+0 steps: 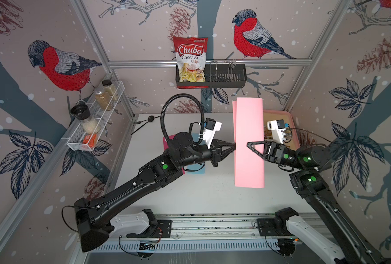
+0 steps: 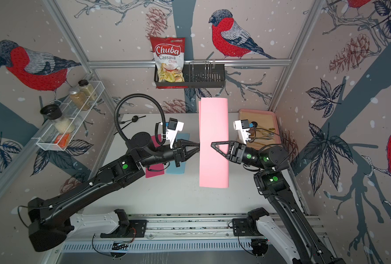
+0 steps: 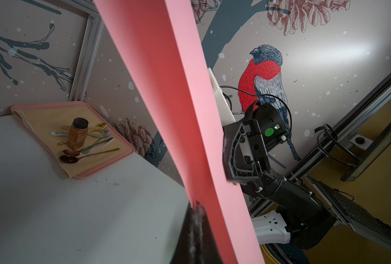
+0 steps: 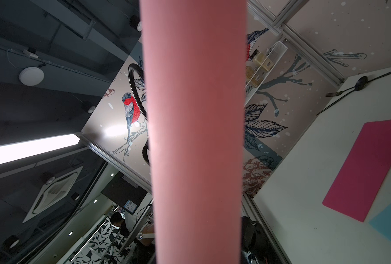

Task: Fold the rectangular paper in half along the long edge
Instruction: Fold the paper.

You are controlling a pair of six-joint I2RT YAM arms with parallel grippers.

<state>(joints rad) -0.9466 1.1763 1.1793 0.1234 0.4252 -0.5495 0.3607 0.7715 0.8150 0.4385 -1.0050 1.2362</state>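
Nearest the front rail the table [image 1: 190, 194] is bare, and nothing of the task lies on it. The paper [image 1: 249, 128] is a pale pink sheet, held up off the table between the two arms. Its length runs from near to far, so its far end shows against the back wall.

The left hand [image 1: 233, 144] is shut tight on the sheet's left side, about halfway along, and two layers seem to meet there. The right hand [image 1: 249, 144] comes in from the opposite side. One finger lies across the top of the paper and the other is hidden beneath, so it looks clamped over the rounded side. In the right wrist view that side bulges like a soft tube, with no sharp line in it.

So the sheet looks doubled over lengthwise but not yet creased. At the far end a sliver of the under layer peeps out on the left, so the long edges seem slightly out of line.

The next move probably calls for squaring those edges, laying the sheet down and pressing the bend flat along its whole length.

Beyond the left arm a dark pink sheet [image 2: 154, 170] and a blue sheet [image 2: 175, 170] lie flat. A tray [image 2: 256, 110] sits in the far corner.
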